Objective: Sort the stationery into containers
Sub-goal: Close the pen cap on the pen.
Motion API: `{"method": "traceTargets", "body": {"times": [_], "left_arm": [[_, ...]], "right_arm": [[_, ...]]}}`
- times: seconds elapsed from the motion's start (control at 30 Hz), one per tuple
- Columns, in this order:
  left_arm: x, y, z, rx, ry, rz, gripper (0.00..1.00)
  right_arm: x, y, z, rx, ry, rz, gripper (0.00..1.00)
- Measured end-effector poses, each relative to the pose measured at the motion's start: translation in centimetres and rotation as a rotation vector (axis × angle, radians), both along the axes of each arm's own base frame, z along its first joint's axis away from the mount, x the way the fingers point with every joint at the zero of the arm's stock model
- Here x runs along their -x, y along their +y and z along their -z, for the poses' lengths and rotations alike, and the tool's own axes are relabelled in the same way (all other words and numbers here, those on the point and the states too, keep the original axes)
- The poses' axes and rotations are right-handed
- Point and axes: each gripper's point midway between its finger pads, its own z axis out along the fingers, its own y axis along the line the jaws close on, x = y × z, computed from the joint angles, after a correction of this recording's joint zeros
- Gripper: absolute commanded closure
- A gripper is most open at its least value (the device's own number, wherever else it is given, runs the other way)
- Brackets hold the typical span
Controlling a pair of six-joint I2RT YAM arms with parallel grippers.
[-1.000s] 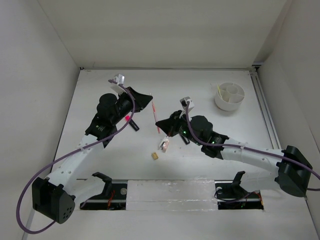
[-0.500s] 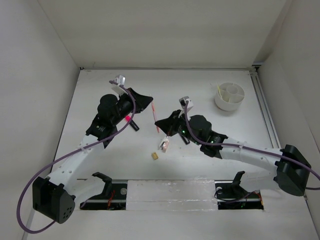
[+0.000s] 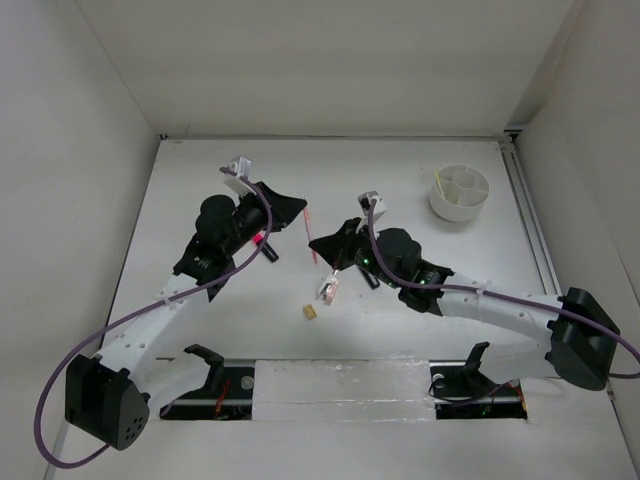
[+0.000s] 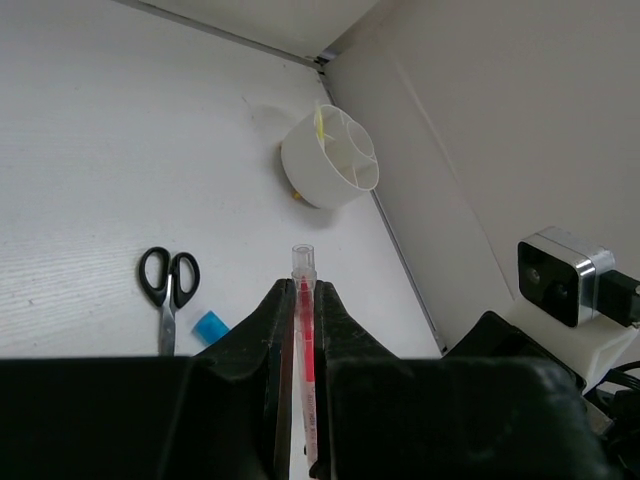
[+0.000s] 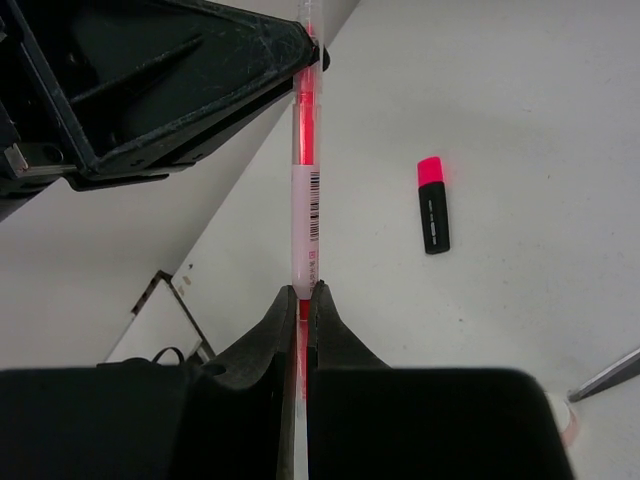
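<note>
The thin red pen (image 3: pixel 311 236) is gripped at both ends. My left gripper (image 3: pixel 302 208) is shut on its far end (image 4: pixel 303 330), and my right gripper (image 3: pixel 316 244) is shut on its near end (image 5: pixel 304 200). The pen appears to be well above the table. The pink-capped marker (image 3: pixel 262 243) lies left of the pen and shows in the right wrist view (image 5: pixel 433 205). The scissors (image 4: pixel 168 290) and a blue-capped marker (image 4: pixel 210 325) lie under the right arm. Two small erasers (image 3: pixel 311 312) (image 3: pixel 328 290) lie nearer the front. The white tub (image 3: pixel 460 192) stands at the far right and holds the yellow stick (image 3: pixel 440 182).
The tub also shows in the left wrist view (image 4: pixel 330 160). A metal rail (image 3: pixel 530 230) runs along the table's right edge. White walls close in the left, back and right sides. The right arm (image 3: pixel 470 300) stretches across the front right.
Both grippers keep hold of the pen. The left gripper has shifted slightly down and right, and the right gripper has edged slightly towards it.
</note>
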Motion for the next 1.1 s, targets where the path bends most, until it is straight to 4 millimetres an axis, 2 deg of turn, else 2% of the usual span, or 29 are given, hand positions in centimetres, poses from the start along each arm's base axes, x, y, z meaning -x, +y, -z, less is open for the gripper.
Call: {"method": "traceTargets", "body": {"times": [0.33, 0.5, 0.73, 1.1], "left_arm": [[0.3, 0.2, -1.1, 0.052, -0.082, 0.003, 1.0], [0.1, 0.4, -1.2, 0.056, -0.095, -0.005, 1.0], [-0.6, 1.0, -1.7, 0.056, -0.12, -0.043, 1.0], [-1.1, 1.6, -2.1, 0.053, -0.153, -0.084, 1.0]], "right_arm": [[-0.1, 0.4, -1.3, -0.081, 0.01, 0.004, 1.0], [-0.9, 1.0, -1.0, -0.106, 0.004, 0.0, 1.0], [-2.2, 1.4, -1.2, -0.154, -0.01, -0.075, 1.0], [-2.7, 2.0, -2.0, -0.212, 0.039, -0.191, 1.0]]}}
